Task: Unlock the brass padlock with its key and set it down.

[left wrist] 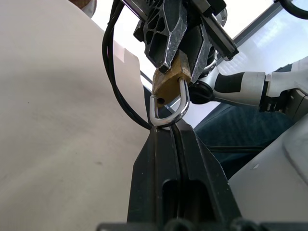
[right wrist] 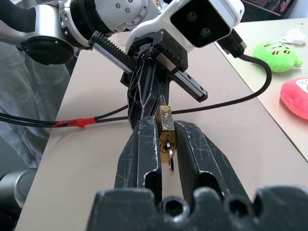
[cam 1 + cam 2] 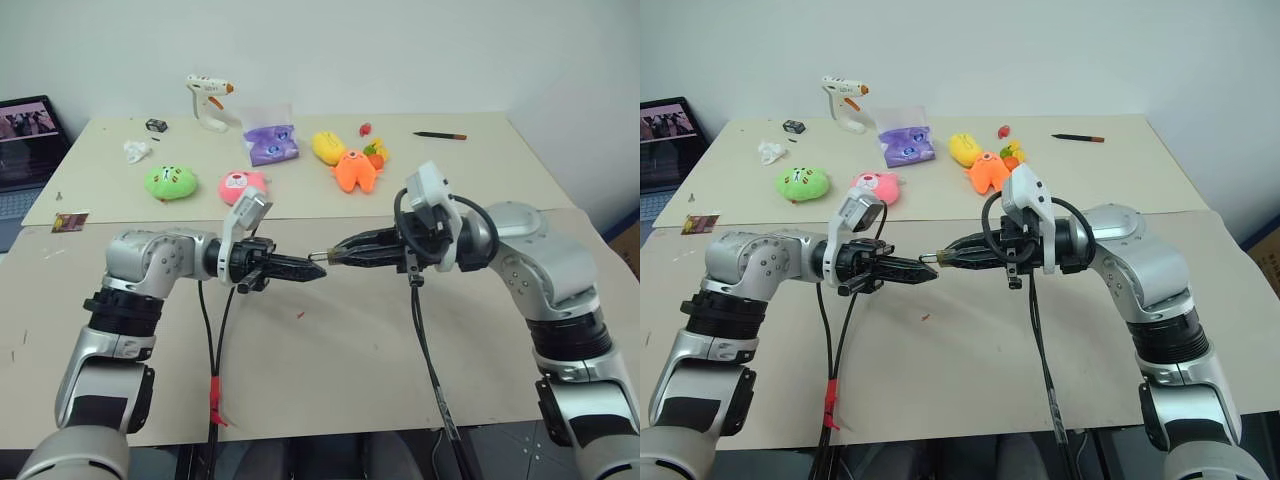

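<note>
Above a beige table (image 3: 330, 370), the brass padlock (image 1: 169, 83) is held clamped by the right gripper (image 3: 322, 256), its shackle aimed toward 9 o'clock at the left gripper (image 3: 318, 271), which is shut, its tips touching the shackle; the key (image 2: 171, 155) is seen in the lock's end opposite the shackle

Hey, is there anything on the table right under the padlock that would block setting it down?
Nothing visible does. The brass padlock is clamped in the right end effector, and the beige table below it is bare apart from a tiny red speck nearby.
</note>
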{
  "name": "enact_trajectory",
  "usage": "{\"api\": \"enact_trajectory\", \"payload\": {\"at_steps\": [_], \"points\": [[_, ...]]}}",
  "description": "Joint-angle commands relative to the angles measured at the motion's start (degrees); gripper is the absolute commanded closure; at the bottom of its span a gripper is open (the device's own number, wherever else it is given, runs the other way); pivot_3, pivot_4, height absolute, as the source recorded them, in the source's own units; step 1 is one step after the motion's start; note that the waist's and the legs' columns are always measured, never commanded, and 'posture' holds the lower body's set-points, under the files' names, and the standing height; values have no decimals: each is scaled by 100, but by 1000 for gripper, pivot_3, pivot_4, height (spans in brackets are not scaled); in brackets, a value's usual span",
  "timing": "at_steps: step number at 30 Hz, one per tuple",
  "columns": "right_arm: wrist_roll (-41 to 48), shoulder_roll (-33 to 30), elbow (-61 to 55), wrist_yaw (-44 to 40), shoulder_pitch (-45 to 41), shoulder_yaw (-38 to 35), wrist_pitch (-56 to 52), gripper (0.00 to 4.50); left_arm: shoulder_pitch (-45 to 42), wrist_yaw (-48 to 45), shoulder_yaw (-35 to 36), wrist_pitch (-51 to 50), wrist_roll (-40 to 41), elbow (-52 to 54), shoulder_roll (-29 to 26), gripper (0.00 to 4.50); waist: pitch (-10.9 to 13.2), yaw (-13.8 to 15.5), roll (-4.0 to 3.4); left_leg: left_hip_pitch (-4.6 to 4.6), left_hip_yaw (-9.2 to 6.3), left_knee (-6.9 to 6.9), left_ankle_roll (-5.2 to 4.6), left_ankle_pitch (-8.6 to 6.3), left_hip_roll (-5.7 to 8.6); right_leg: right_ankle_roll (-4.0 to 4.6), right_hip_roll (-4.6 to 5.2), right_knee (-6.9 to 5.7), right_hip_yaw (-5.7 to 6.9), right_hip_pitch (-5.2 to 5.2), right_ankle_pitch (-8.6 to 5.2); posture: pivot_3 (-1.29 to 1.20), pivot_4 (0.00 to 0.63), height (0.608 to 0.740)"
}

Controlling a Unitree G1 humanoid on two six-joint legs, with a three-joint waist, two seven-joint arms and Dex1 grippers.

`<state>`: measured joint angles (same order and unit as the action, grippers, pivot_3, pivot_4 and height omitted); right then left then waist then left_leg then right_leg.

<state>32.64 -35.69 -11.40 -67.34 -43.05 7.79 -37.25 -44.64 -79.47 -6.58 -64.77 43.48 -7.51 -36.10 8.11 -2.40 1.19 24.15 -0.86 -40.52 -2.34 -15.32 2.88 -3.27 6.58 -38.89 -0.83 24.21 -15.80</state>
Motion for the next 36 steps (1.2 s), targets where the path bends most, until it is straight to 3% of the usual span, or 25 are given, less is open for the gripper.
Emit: {"api": "enact_trajectory", "payload": {"at_steps": [1,20,27,36], "points": [[1,-34,-53,1,-200,-172,157,4320,95,-190,-114,126,-20,172,-126,4450,0,-2,0,-1,0,0,0,0,0,0,0,0,0,0,0,0,150,740],[273,-189,-434,12,-137,-218,-175,4320,-53,-223,-309,736,-451,-305,-23,4450,0,29,0,1,-3,0,-1,0,1,0,1,1,1,-1,0,0,150,740],[443,-236,-677,116,-19,-220,-368,4320,-621,556,235,1104,-576,-1062,604,4450,0,117,1,2,-3,-1,-2,-1,4,0,4,2,3,-2,0,0,150,740],[334,-217,-551,154,-34,-170,-209,4320,-407,102,-134,460,-368,-226,241,4450,0,108,0,2,-2,-1,-3,-1,4,0,3,0,1,-1,0,0,150,740]]}}
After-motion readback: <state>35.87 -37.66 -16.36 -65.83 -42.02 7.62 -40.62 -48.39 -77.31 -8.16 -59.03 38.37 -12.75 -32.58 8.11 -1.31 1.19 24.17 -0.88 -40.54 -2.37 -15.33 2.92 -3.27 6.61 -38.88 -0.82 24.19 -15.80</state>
